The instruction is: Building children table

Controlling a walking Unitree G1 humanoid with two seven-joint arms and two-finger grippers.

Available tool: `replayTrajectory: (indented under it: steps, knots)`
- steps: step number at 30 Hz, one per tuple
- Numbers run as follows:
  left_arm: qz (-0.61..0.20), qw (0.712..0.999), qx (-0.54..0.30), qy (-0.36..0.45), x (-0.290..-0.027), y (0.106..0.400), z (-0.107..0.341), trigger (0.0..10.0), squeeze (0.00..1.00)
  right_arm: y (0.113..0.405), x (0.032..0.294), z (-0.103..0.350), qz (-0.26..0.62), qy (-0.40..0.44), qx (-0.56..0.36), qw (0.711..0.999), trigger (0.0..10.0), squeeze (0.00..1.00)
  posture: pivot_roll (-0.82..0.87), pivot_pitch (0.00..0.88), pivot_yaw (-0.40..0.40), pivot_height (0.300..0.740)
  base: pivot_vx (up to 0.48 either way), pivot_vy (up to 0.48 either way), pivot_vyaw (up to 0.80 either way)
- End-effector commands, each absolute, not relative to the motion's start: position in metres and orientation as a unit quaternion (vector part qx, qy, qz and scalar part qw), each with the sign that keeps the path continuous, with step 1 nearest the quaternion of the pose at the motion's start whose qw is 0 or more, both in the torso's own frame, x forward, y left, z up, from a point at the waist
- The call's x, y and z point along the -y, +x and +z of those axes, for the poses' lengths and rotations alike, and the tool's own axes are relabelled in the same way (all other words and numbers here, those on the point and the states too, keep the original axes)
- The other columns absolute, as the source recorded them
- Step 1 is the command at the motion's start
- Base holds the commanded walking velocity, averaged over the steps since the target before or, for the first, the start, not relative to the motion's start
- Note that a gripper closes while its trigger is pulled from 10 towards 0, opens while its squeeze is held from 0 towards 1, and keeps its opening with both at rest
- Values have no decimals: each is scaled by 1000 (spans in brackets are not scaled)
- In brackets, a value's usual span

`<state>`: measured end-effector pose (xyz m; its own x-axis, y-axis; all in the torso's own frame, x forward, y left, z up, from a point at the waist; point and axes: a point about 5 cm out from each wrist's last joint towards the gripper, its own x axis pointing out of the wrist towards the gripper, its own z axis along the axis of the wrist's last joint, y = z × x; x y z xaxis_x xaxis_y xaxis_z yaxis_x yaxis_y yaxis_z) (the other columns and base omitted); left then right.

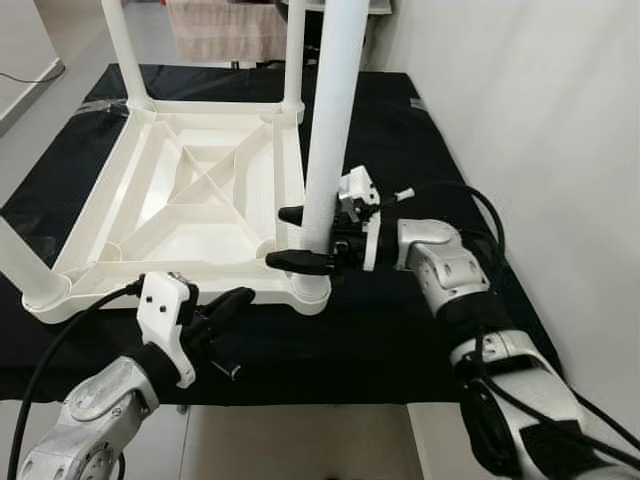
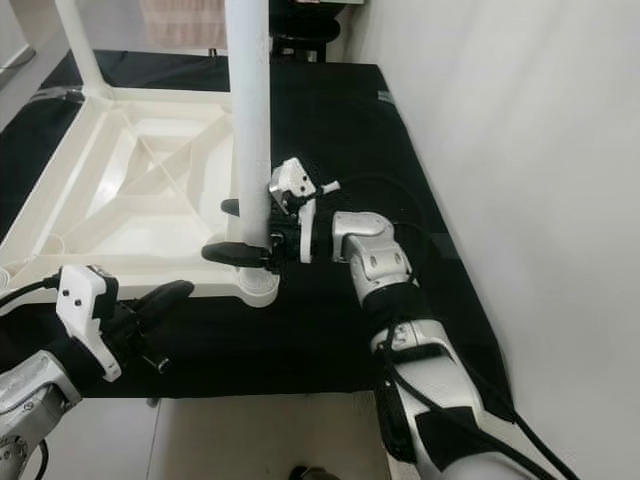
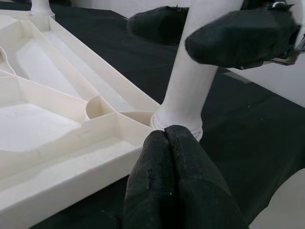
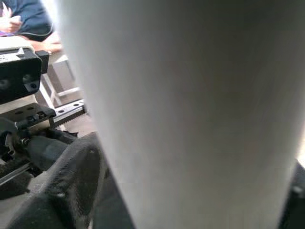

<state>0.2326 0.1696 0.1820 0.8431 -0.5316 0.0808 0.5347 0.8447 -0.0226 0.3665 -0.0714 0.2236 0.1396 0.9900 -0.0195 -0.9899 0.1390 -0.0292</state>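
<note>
The right tool (image 1: pixel 300 238) is clamping the smooth white tubular leg (image 1: pixel 331 120) (upright in the ribbed tabletop (image 1: pixel 190 190)); the left tool (image 1: pixel 228 303), fingers pressed together and empty, is hovering beside that leg's socket.

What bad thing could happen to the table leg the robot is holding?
1. The right gripper holds the near leg only low down, close to its socket. The tall part above could lean, so the leg might seat crooked.
2. The left gripper is shut and hangs beside the upside-down tabletop, not bracing it. A hard push on the leg might slide the tabletop across the black mat.
</note>
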Motion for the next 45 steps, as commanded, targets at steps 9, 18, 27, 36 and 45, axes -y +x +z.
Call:
replayTrajectory:
  steps: [9, 18, 27, 36, 45]
  knots:
    - [-278, 960, 33, -25, -166, 229, 180, 10000, 0, 371, 82, 222, 683, 17, -8, 731, 0, 0, 110, 164, -127, 740, 0, 0, 0]
    - [-278, 960, 35, -25, -167, 230, 181, 10000, 0, 362, 126, 211, 649, -43, 8, 760, 0, 0, 90, 174, -123, 740, 0, 0, 0]
    - [-275, 960, 36, -22, -180, 234, 185, 10000, 0, 331, 93, 152, 288, -33, -25, 957, 0, 0, 14, 198, -92, 740, 0, 0, 0]
    - [-275, 961, 34, -17, -180, 240, 183, 10000, 0, 335, 74, 149, 255, -72, -37, 964, 0, 0, 41, 174, -91, 740, 0, 0, 0]
    - [-275, 961, 34, -17, -176, 239, 183, 10000, 0, 342, 65, 172, 353, 10, -18, 935, 10000, 1000, 51, 168, -98, 740, 0, 0, 0]
